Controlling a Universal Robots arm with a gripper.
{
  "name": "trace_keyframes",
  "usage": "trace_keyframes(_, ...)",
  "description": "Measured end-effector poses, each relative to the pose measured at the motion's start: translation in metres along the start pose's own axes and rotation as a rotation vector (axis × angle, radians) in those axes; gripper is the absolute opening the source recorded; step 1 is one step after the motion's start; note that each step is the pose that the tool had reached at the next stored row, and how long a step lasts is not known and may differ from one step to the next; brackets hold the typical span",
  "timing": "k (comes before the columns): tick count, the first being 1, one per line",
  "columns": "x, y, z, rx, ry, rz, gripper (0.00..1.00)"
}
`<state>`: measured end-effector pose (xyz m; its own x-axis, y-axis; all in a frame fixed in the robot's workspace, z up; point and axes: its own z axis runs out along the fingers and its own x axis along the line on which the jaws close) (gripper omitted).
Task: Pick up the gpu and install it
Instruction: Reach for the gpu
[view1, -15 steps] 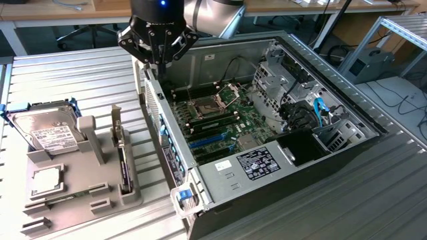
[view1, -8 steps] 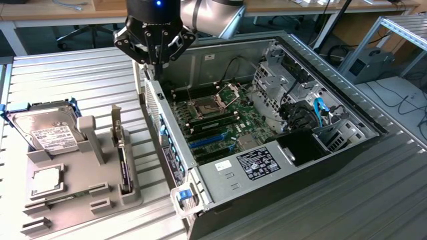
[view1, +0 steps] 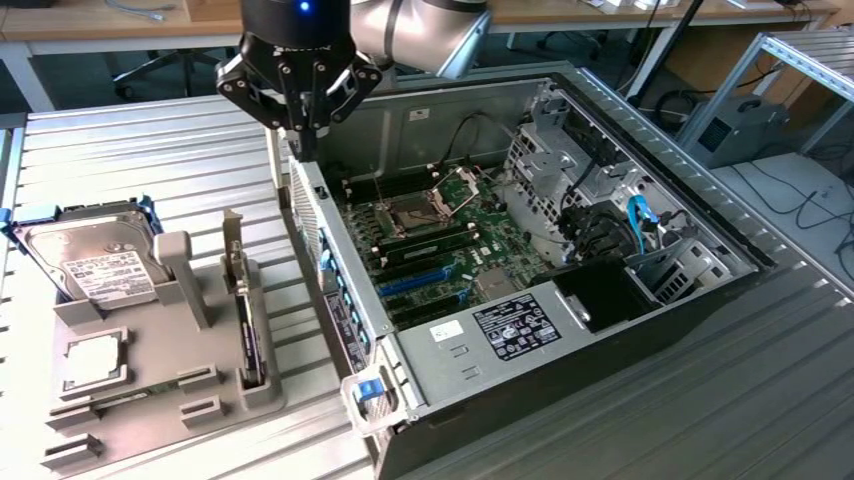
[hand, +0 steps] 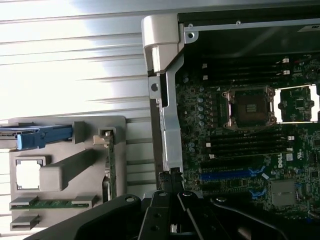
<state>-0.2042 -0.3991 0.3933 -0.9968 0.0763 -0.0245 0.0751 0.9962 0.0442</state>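
Note:
The gpu (view1: 242, 310) stands on edge in a slot of the grey holder (view1: 174, 330), a thin dark card with its silver bracket (view1: 234, 245) uppermost at the far end. In the wrist view the gpu (hand: 111, 165) shows edge-on in the same holder (hand: 70, 170). My gripper (view1: 304, 148) hangs above the rear corner of the open computer case (view1: 441, 120), beyond the holder and to the exterior view's right of the card. Its fingers (hand: 166, 179) are pressed together with nothing between them. Blue expansion slots (view1: 420, 285) lie bare on the motherboard (hand: 235, 150).
A silver hard drive (view1: 87, 262) with a white label sits in a blue frame on the holder, with a processor (view1: 94, 360) and a memory stick (view1: 120, 400) in front. Inside the case are a processor socket (view1: 407, 212), cables (view1: 641, 225) and a power supply (view1: 514, 328).

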Motion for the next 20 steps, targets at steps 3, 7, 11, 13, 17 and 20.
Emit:
trace_keyframes(3,0.004,-0.0004,-0.0001,-0.0001,0.0,0.0,0.12)
trace_keyframes(7,0.007,-0.0032,-0.0003,-0.0001,0.0,0.0,0.12)
trace_keyframes(11,0.011,-0.0075,-0.0005,-0.0001,0.0,0.0,0.12)
trace_keyframes(13,0.013,-0.0097,-0.0007,0.0,0.0,0.0,0.12)
trace_keyframes(17,0.019,-0.0135,-0.0009,0.0,0.0,0.0,0.12)
trace_keyframes(20,0.022,-0.0157,-0.0009,-0.0001,-0.0001,0.0,0.12)
